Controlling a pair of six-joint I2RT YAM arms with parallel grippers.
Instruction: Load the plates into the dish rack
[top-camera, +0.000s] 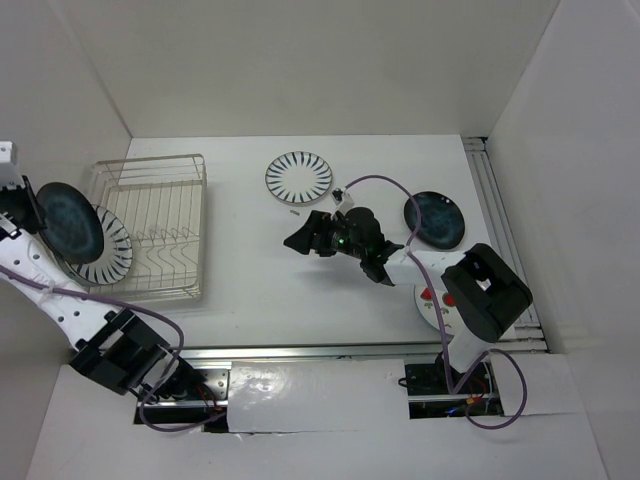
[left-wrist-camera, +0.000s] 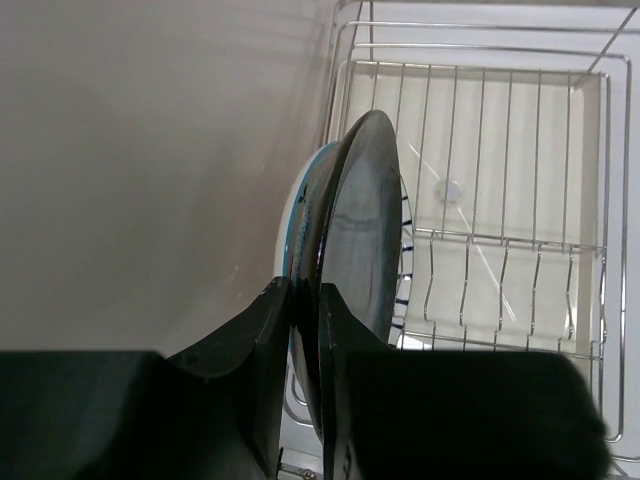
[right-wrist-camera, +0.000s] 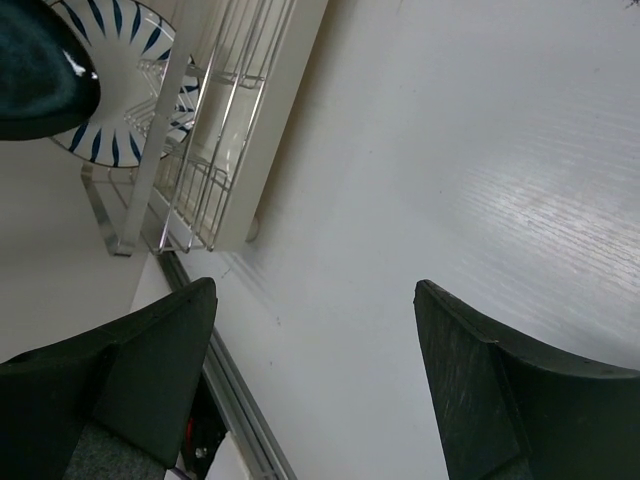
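— At the rack's (top-camera: 150, 225) left edge, what does the left gripper (left-wrist-camera: 305, 300) have?

— It is clamped on a blue plate (left-wrist-camera: 362, 220): round, dark and glossy, seen edge-on from the wrist. Both black fingers (left-wrist-camera: 262, 350) pinch its rim.

— Which way does it stand?

— Nearly upright, on edge over the rack's left side. From above it reads as an oval whose long axis runs roughly near to far along that side, with the glazed face turned up and toward the rack.

— And behind it?

— A striped plate (top-camera: 110, 255), white with dark radial strokes, tilted at the rack's near left corner. The blue plate covers part of it. Whether its rim sits between tines (top-camera: 160, 235) I cannot tell.

— The rack itself?

— Thin silvery wire, rectangular, with rows of upright tines. Its long side runs away from the arms.

— The right gripper (right-wrist-camera: 315, 340)?

— Spread wide with nothing between its jaws, over the smooth white table (top-camera: 250, 300) near the middle, pointing toward the rack.

— Other plates?

— Lying flat are a second striped plate (top-camera: 299, 176) at the far middle and a second blue plate (top-camera: 435, 220) to the right. By the right arm (top-camera: 480, 290), a printed plate (top-camera: 430, 300), white with red marks, shows only a sliver. The arm hides the rest, so I cannot tell how many lie there.
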